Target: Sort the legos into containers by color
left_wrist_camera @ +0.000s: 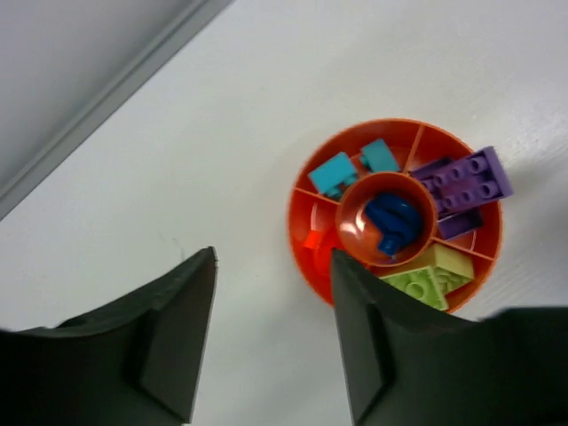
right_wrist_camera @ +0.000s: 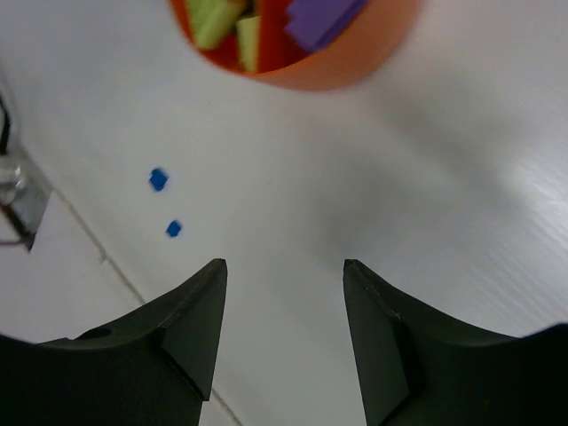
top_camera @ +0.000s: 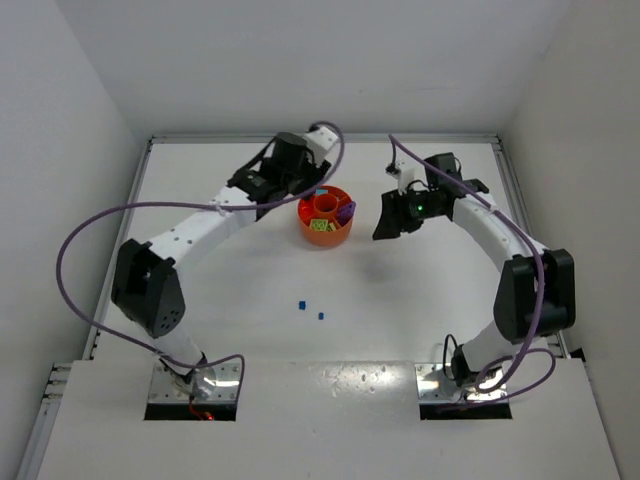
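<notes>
Two blue legos (top_camera: 301,303) lie on the counter (top_camera: 230,290), base-side of the tray (top_camera: 325,241) and nearer the right end effector than the left end effector (left_wrist_camera: 273,255), both with fingers apart and empty.

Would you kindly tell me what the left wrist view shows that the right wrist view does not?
Only the left wrist view shows the central cup holding blue pieces, and teal pieces in a wedge. Only the right wrist view shows two loose blue legos on the table. Both show the orange tray, purple bricks and yellow-green bricks, plus an open gripper: the left gripper or the right gripper.
</notes>
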Available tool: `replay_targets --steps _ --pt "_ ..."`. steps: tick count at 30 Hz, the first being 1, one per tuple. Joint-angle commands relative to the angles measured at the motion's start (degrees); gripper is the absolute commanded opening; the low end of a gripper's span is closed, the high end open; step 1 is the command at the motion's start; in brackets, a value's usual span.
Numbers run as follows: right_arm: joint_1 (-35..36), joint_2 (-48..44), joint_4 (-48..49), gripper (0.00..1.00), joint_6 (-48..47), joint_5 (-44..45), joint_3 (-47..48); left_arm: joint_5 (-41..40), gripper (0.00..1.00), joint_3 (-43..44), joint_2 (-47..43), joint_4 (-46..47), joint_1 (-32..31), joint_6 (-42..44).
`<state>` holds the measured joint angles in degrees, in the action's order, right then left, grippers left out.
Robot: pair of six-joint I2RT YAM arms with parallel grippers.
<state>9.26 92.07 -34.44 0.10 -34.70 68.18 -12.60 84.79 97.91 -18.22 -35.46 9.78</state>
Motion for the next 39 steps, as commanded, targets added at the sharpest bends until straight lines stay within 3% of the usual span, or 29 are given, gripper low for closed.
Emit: replay_targets --steps 1,2,4,5,7,11,16,21,30,39 --pt "3.7 -3.7 -0.5 0.56 -5.2 -13.2 -2.5 6.1 0.65 1.3 -7.0 -2.4 6.0 -7.7" --pt "5.1 -3.7 -1.4 0.56 -6.3 -13.2 -3.1 7.9 0.69 -0.8 -8.2 -3.0 9.1 -8.6" --pt "11.6 -3.7 -3.7 0.56 -8.9 -12.2 -3.8 12.5 0.99 -4.6 -12.6 -3.7 13.3 -10.6" --pt "11.7 -3.7 -3.7 0.56 -8.9 -11.3 -3.8 13.8 1.0 -4.6 -14.0 -3.7 13.3 -11.1" --pt "18.1 -3.0 -2.5 0.56 -9.7 -8.7 -3.8 16.8 1.0 -7.5 -17.6 -4.3 17.2 -12.7" --pt "28.7 1.7 2.0 0.56 -5.3 2.9 -0.9 15.7 1.0 -8.2 -18.8 -10.3 21.6 -17.5" --pt "37.9 11.3 4.2 0.56 -4.8 16.9 4.9 20.9 1.0 -7.6 -20.2 -15.6 30.7 -15.3" --pt "42.9 17.3 3.6 0.58 -4.8 27.8 9.1 27.7 1.0 -12.4 -24.2 -15.6 37.6 -12.3" --pt "47.4 22.8 1.7 0.63 -5.9 31.0 15.4 33.7 1.0 -14.2 -22.7 -15.6 43.9 -12.3" --pt "50.3 26.5 -1.5 0.62 -7.7 30.5 17.2 34.7 1.0 -14.2 -22.1 -15.6 44.5 -11.2"
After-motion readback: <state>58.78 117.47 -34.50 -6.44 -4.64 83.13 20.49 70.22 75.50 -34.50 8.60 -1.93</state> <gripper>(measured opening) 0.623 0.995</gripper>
